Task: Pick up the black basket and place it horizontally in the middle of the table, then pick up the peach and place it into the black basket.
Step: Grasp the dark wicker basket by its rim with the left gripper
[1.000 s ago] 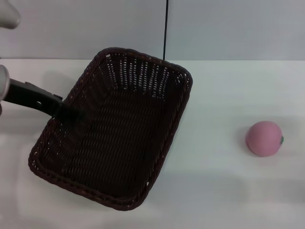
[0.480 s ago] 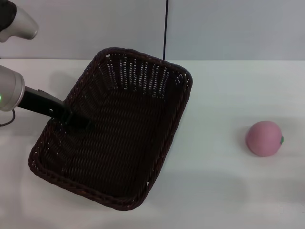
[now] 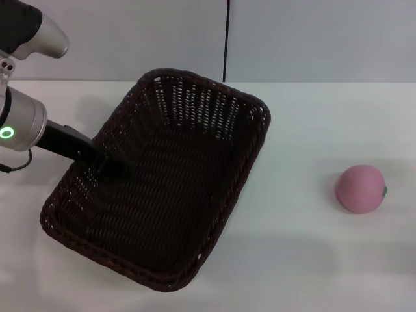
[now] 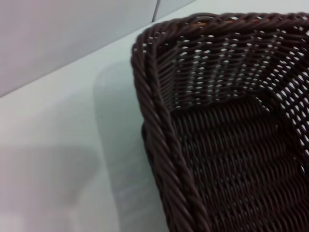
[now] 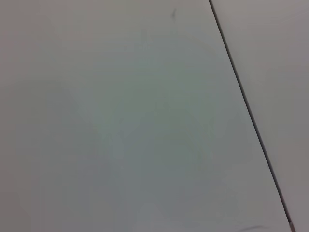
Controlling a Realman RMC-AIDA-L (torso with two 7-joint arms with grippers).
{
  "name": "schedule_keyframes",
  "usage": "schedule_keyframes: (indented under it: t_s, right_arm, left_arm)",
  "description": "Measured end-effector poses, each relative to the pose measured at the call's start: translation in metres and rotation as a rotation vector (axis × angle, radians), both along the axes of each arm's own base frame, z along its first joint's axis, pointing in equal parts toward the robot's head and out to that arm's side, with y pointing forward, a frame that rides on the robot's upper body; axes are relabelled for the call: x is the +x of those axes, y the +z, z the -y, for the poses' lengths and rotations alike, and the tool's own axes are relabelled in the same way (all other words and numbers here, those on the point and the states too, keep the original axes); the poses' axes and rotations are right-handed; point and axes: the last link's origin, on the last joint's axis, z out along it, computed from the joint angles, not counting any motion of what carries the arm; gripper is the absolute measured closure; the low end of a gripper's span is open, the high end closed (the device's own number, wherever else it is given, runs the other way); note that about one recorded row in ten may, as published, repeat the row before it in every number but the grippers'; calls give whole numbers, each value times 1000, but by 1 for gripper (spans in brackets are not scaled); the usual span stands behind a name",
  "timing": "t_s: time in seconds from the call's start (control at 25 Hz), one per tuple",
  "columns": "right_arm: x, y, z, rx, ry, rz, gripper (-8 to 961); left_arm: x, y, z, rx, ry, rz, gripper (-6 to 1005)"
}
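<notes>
The black basket [image 3: 166, 195] lies askew on the left half of the white table [image 3: 312, 123], its long side running diagonally. My left gripper [image 3: 108, 164] reaches in from the left and is closing on the basket's left rim, its dark fingers merging with the wicker. The left wrist view shows the braided rim [image 4: 161, 145] and a corner of the basket close up. The pink peach [image 3: 360, 188] sits on the table at the right, well apart from the basket. My right gripper is out of view.
A grey wall with a dark vertical seam [image 3: 227, 39] stands behind the table. The right wrist view shows only a plain pale surface crossed by a dark line [image 5: 246, 106].
My left arm has moved further into view from the left. The basket has shifted a little to the right with it and turned slightly. The peach has not moved.
</notes>
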Motion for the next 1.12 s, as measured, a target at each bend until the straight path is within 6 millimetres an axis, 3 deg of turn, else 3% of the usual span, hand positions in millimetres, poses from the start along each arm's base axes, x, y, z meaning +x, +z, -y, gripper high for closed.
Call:
schedule_keyframes:
  t_s: [0.48,0.68,0.88,1.12]
  right_arm:
    - [1,1,0,4,-5,-1,245]
    - [2,1,1,5,-12,2,244]
    - [4,3,2,13,-23,0,244]
    - [5,3,2,11,-22,-11,244]
  left_arm:
    - [19,-1,-13,0,-120,-32,547]
    - [30,-4,-22,13,-184,-66,701]
    - [45,-4,-29,-28,-361,-113,783]
    - [72,-17,-27,-198,-740,-216,820]
